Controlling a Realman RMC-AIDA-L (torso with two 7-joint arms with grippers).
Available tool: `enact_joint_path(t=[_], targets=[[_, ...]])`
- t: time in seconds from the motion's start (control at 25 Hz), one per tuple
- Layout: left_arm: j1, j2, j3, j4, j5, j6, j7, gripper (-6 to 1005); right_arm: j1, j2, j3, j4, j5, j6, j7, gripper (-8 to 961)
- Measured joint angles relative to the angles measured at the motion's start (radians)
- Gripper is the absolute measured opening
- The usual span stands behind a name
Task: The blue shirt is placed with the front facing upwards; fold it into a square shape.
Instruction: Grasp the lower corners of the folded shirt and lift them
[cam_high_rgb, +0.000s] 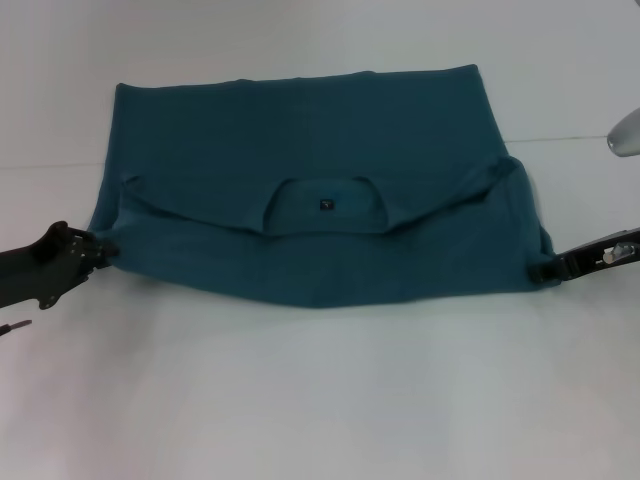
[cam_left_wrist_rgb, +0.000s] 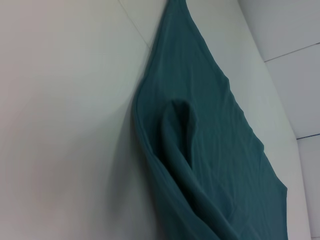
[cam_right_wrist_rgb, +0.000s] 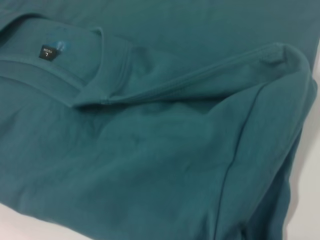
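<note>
We see the blue shirt lying across the middle of the white bench, folded over on itself so that a plain teal layer covers the near part and the collar opens toward the far side, with a small dark neck label showing inside it. No lettering shows on the visible cloth except on the neck label. The far edge of the shirt runs straight and flat; the near edge sags in a shallow curve between the two sides. Our left hand sits low at the shirt's left edge, right against the cloth where the folded layer ends, and our right hand is at the right edge, touching the fabric at the near corner. Our left hand is clamped on the cloth, but we cannot tell from any view whether our right hand is apart or clamped. In the left wrist view the shirt's edge is doubled and lifted off the bench toward the gripper, with a rounded fold raised in it. In the right wrist view the collar, label and a stitched seam lie close by, the cloth rumpled near the edge.
</note>
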Motion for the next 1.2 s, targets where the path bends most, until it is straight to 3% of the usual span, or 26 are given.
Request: enact_joint_path(t=[0.4, 0.6, 0.68, 0.88, 1.2], targets=[[0.000, 0.000, 0.000, 0.000, -0.002, -0.001, 0.000, 110, 0.006, 0.010, 0.000, 0.022, 0.003, 0.028, -0.014, 472], [0.000, 0.000, 0.000, 0.000, -0.007, 0.000, 0.000, 107, 0.001, 0.010, 0.007, 0.018, 0.004, 0.028, -0.014, 412], [0.000, 0.001, 0.000, 0.000, -0.007, 0.000, 0.000, 106, -0.002, 0.009, 0.009, 0.014, 0.005, 0.028, -0.011, 211], [0.001, 0.002, 0.000, 0.000, -0.008, -0.001, 0.001, 106, -0.004, 0.002, 0.011, 0.012, 0.006, 0.022, -0.006, 72], [0.006, 0.001, 0.000, 0.000, -0.029, 0.000, 0.028, 107, -0.005, 0.006, 0.009, 0.002, 0.007, -0.003, -0.009, 72]])
